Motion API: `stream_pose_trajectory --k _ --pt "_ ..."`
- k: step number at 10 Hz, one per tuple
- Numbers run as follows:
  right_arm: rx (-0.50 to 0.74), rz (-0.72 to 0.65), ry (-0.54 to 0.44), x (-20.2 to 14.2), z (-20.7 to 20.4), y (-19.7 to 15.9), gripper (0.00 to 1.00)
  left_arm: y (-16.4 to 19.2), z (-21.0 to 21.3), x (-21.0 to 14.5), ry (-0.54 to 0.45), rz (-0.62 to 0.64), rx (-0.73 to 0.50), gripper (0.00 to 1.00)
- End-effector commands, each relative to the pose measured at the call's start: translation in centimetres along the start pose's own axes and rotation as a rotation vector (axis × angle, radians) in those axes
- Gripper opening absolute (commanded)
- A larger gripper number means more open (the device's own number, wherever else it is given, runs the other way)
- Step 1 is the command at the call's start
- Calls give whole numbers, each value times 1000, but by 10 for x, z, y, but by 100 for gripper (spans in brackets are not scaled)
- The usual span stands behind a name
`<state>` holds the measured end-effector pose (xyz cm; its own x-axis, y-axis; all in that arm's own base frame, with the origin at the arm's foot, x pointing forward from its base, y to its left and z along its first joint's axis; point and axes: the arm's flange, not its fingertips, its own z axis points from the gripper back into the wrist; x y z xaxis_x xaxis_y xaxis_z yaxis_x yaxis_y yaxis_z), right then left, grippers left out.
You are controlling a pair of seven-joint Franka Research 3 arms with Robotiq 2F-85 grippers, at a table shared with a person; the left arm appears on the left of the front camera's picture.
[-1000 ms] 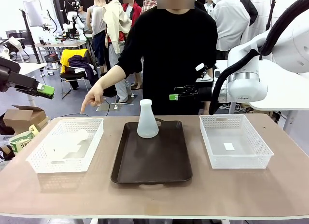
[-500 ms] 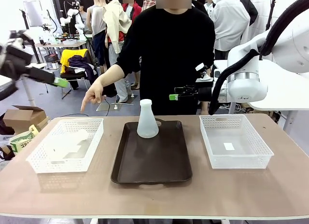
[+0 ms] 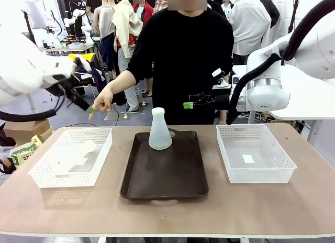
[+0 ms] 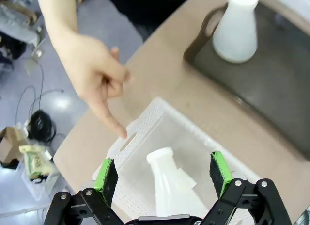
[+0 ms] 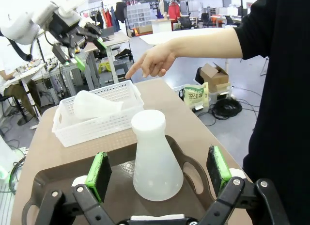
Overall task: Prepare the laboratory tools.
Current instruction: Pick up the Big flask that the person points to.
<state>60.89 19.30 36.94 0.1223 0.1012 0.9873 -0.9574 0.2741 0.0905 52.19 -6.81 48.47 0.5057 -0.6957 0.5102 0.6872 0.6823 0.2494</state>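
Left claw [image 4: 163, 170] and right claw [image 5: 158, 171] gape; tray flask [image 3: 159, 130] stands neck-up, basket flask [image 4: 172, 191] lies on its side.

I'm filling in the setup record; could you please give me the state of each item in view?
Centre flask: upright on the tray.
Second flask: lying on its side in the left basket.
Tray: flat, carrying one flask.
Left basket: holding one flask.
Right basket: a small white patch on its floor.
Person's hand: pointing towards the left basket.
Left arm's jaws: open, holding nothing.
Right arm's jaws: open, holding nothing.
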Motion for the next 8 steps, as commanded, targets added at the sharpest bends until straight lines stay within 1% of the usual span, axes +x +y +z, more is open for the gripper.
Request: stream_pose_trajectory --k 1,2,3,4,8 --pt "4 -11 13 1 -2 -2 100 1 -13 9 155 6 46 100" --pt "4 -11 13 1 -2 -2 100 0 -23 5 192 8 49 100" --pt "4 -11 13 1 -2 -2 100 4 -44 4 265 31 6 100" --pt "4 -11 13 1 -2 -2 100 7 -55 1 321 49 -21 100" --pt "4 -11 13 1 -2 -2 100 15 -101 -13 402 140 -43 100"
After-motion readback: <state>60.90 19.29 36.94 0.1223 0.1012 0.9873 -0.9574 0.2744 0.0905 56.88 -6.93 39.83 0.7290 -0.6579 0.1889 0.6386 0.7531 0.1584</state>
